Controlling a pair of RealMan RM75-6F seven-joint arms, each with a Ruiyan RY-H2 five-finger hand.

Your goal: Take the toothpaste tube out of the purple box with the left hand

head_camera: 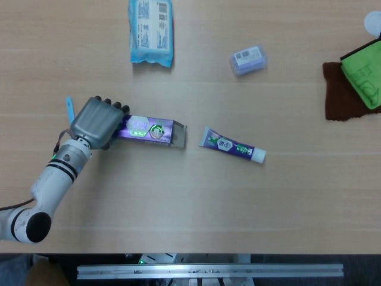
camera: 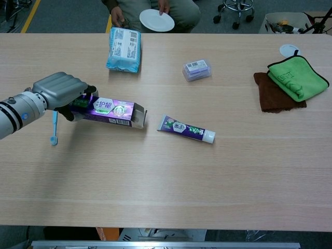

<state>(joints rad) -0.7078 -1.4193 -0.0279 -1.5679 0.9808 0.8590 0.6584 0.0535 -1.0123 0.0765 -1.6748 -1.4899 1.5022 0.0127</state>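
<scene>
We find the box point(head_camera: 150, 130) left of centre on the table point(head_camera: 190, 202), our left hand point(head_camera: 95, 122) at its left end; the toothpaste tube point(head_camera: 231, 146) lies just right of it, apart; packet point(head_camera: 151, 31) upper left; cloths point(head_camera: 352, 80) far right.

left hand point(head_camera: 95, 122) | fingers curled, gripping | arm low, reaching in from left

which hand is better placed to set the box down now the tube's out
Left. The left hand already grips the box at its closed end, and the tube lies clear of the open flap. The right hand is not in either view.
</scene>
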